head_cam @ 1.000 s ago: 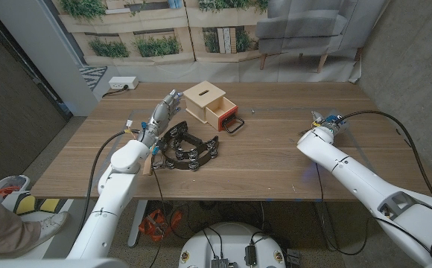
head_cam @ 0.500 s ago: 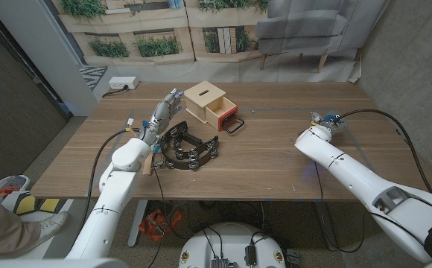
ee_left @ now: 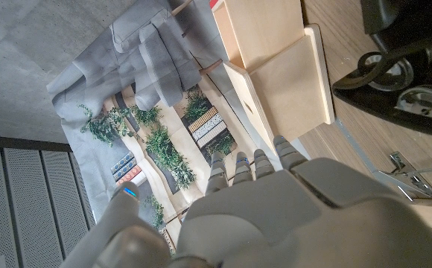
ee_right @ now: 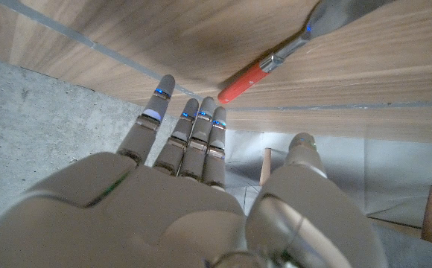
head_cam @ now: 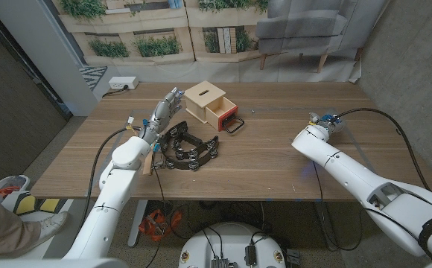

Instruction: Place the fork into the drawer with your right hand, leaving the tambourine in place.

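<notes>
Held the right hand point(ee_right: 194, 186) spread and empty just short of the red-handled fork point(ee_right: 257, 72), lying at the table's right side. Needed to pinch that handle squarely. Then needed to carry it well across, clear of the tambourine point(head_cam: 190, 150), to the open drawer point(head_cam: 220, 113) beside the empty, straight-fingered left hand point(head_cam: 164, 112).

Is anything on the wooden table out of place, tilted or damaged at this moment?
Nothing looks damaged or spilled. The small wooden box has its drawer pulled open, which fits the task. The black tambourine lies flat beside it. The red-handled fork lies on the table past the right robot hand.
</notes>
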